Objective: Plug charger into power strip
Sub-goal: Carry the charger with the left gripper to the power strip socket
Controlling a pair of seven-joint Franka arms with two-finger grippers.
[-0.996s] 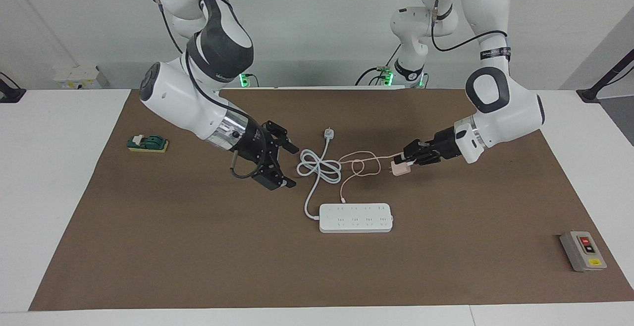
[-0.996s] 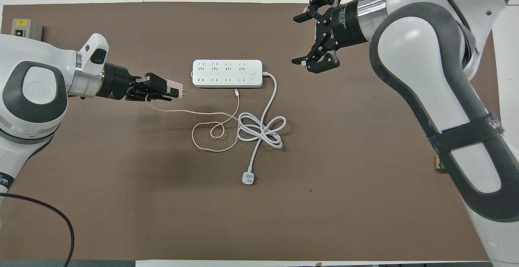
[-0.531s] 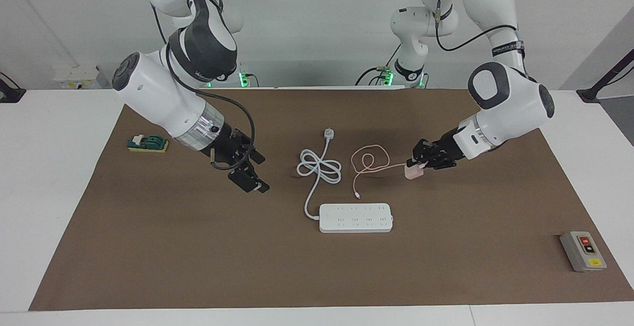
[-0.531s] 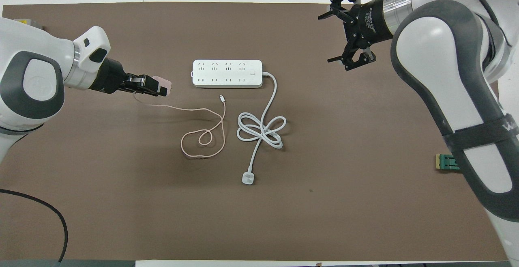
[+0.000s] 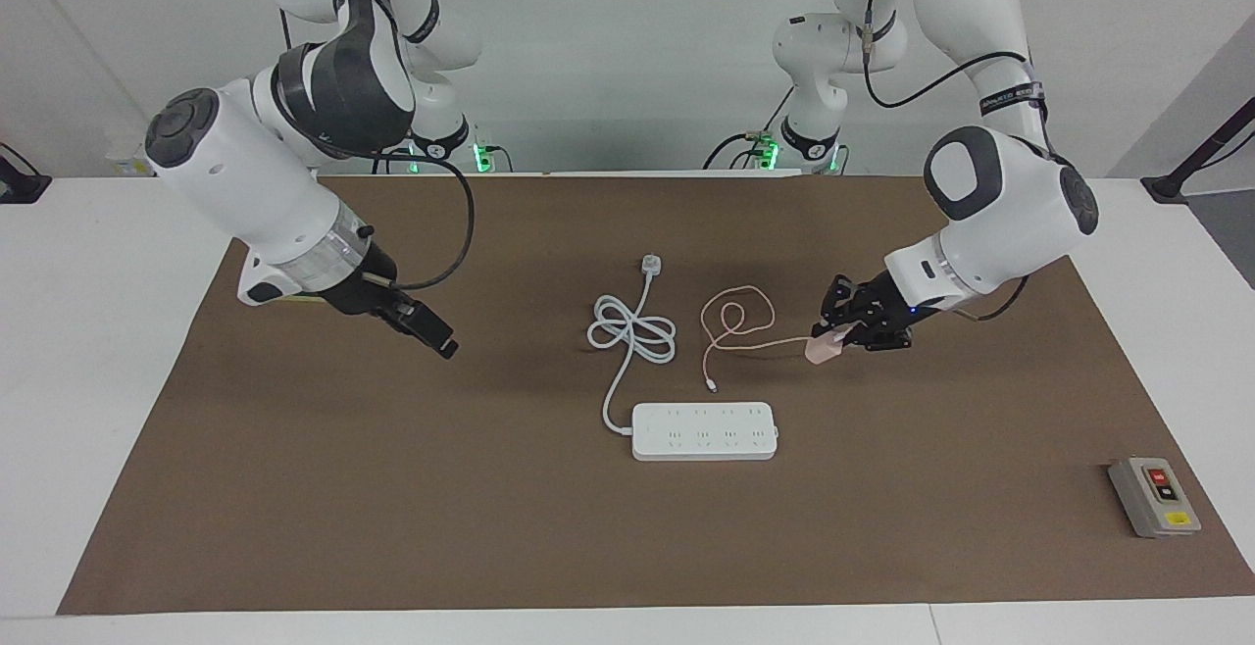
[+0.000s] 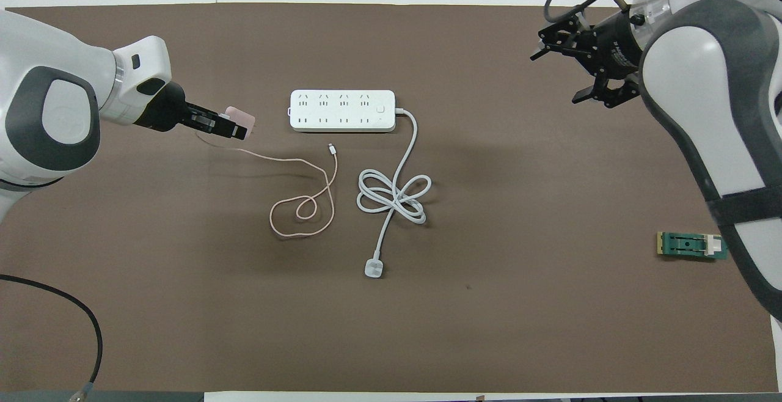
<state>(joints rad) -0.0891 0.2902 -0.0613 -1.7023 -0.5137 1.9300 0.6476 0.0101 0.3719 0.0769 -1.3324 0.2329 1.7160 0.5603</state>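
Observation:
My left gripper (image 5: 833, 339) (image 6: 235, 127) is shut on the pale pink charger (image 5: 820, 352) (image 6: 241, 119) and holds it well above the mat. It is beside the power strip, toward the left arm's end of the table. The charger's thin pink cable (image 5: 735, 317) (image 6: 303, 209) trails in a loop on the mat. The white power strip (image 5: 704, 431) (image 6: 342, 110) lies flat, sockets up. Its thick white cord (image 5: 632, 331) (image 6: 394, 191) is coiled nearer the robots. My right gripper (image 5: 443, 344) (image 6: 557, 77) is open and empty, raised over the mat toward the right arm's end.
The cord's white plug (image 5: 650, 264) (image 6: 373, 268) lies on the brown mat (image 5: 392, 488) nearer the robots. A grey box with red and yellow buttons (image 5: 1154, 496) sits at the left arm's end. A small green block (image 6: 690, 245) sits at the right arm's end.
My left gripper has drawn the charger away from the strip's end and tilted it downward, dragging the cable. My right arm has swung away toward its own end of the table.

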